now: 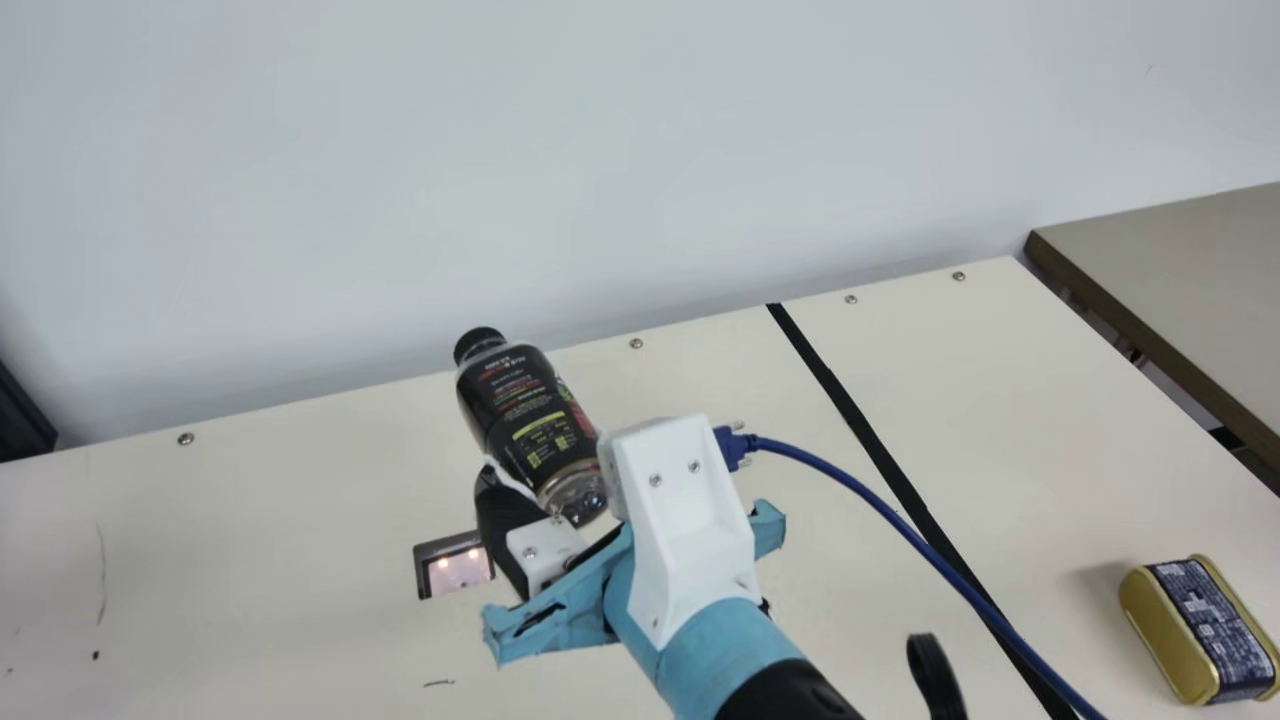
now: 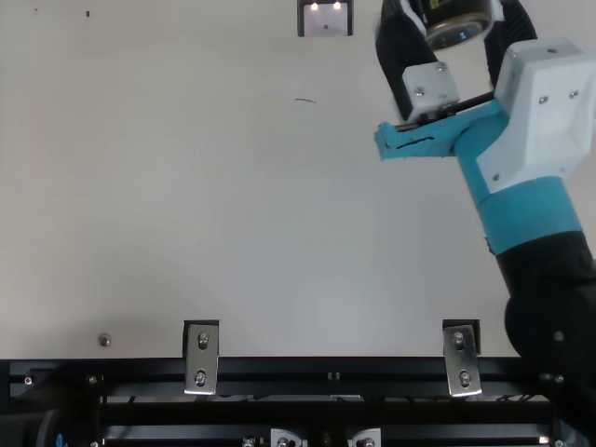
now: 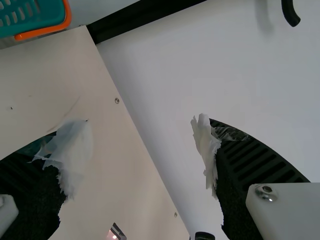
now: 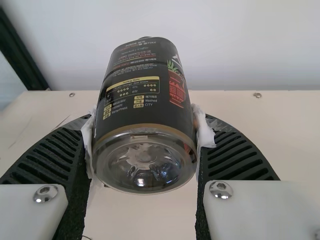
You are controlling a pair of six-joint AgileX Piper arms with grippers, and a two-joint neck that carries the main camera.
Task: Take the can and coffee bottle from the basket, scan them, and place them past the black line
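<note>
In the main view my right gripper (image 1: pixel 545 490) is shut on the dark coffee bottle (image 1: pixel 525 410), which tilts with its black cap up and away, behind and right of the scanner (image 1: pixel 455 565). In the right wrist view the bottle (image 4: pixel 145 100) sits between both fingers of the gripper (image 4: pixel 145 145), its clear base facing the camera. The gold can (image 1: pixel 1200 630) lies on the table past the black line (image 1: pixel 880 460). My left gripper (image 3: pixel 135 150) stands open with nothing between its fingers. Part of the teal basket (image 3: pixel 35 17) shows in the left wrist view.
A blue cable (image 1: pixel 850 485) runs from my right wrist across the black line. Behind the cream table (image 1: pixel 250 500) rises a pale wall. Another table (image 1: pixel 1180 250) stands beyond the right edge.
</note>
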